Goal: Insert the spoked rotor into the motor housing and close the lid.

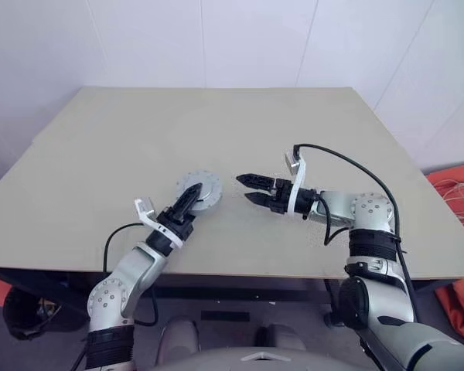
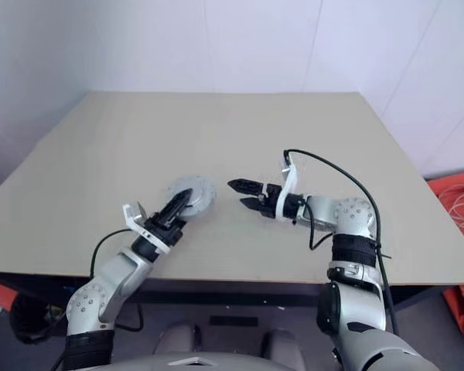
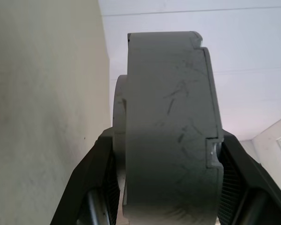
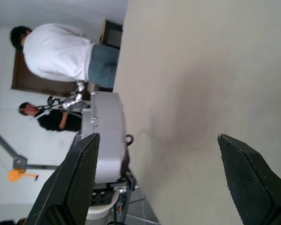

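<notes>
We are seeing the left claw point(image 1: 189, 196) holding the motor housing point(image 1: 201, 188) by its sides above the table point(image 1: 100, 154), while the right claw point(image 1: 248, 188) is standing wide open just beside it.

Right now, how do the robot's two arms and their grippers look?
Both arms are silver-grey metal with rounded joints and black bands. Each ends in a white wrist bracket and two black pointed fingers, ribbed on the inner pads: left gripper, right gripper. A black cable loops over the right arm; another hangs by the left.
</notes>
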Motion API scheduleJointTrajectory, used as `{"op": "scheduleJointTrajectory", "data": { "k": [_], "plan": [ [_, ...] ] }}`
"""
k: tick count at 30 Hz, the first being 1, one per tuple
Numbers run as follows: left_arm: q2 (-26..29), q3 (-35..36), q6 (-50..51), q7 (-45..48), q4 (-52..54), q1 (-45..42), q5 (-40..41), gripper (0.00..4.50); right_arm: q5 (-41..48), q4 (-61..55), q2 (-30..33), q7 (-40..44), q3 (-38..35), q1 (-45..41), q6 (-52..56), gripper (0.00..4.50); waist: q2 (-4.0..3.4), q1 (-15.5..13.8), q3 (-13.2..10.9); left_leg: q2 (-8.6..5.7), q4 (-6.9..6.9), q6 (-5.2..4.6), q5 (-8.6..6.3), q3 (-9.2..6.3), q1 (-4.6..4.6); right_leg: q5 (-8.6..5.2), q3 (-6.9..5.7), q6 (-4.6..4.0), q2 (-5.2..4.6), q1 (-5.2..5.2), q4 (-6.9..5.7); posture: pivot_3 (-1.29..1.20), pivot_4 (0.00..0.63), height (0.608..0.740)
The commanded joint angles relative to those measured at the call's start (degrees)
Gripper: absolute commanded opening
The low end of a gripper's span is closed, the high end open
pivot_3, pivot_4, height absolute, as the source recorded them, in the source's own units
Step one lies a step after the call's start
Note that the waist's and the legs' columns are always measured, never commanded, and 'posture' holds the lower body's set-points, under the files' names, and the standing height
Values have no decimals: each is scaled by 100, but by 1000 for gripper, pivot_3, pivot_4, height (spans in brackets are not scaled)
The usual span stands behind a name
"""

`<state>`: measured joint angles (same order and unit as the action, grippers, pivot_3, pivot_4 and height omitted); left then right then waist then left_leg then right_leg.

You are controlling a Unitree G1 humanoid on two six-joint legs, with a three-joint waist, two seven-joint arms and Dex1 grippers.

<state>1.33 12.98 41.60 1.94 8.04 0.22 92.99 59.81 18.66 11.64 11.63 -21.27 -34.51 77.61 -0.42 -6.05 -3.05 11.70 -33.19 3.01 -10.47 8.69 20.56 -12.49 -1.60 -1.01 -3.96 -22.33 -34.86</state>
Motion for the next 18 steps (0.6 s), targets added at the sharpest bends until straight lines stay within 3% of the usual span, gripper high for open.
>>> {"op": "scheduleJointTrajectory", "data": {
  "k": [1, 8, 18],
  "plan": [
    [-47, 98, -308, 34, 544, -150, -189, 2089, -797, -894, -5, 449, 540, 235, -1359, 4500, 1, -1, 0, 0, 0, 0, 0, 0, 1, 0, 0, 0, 0, -1, 0, 0, 0, 740],
    [-188, 318, -964, -198, 952, 23, -746, 2089, -1690, -1363, 74, 1310, 1286, 557, -2696, 4500, 7, 18, 0, 3, 0, -1, 0, -1, 6, -1, 0, 3, 0, -2, 3, 0, 0, 740],
    [-555, 926, -2165, -843, 668, -334, -1607, 2089, -2114, -1477, 157, 1992, 1748, 724, -3117, 4500, 49, 38, 0, 3, -6, -2, -1, -7, 5, 1, -1, 4, 1, 1, 3, 0, 0, 740]
  ]
}}
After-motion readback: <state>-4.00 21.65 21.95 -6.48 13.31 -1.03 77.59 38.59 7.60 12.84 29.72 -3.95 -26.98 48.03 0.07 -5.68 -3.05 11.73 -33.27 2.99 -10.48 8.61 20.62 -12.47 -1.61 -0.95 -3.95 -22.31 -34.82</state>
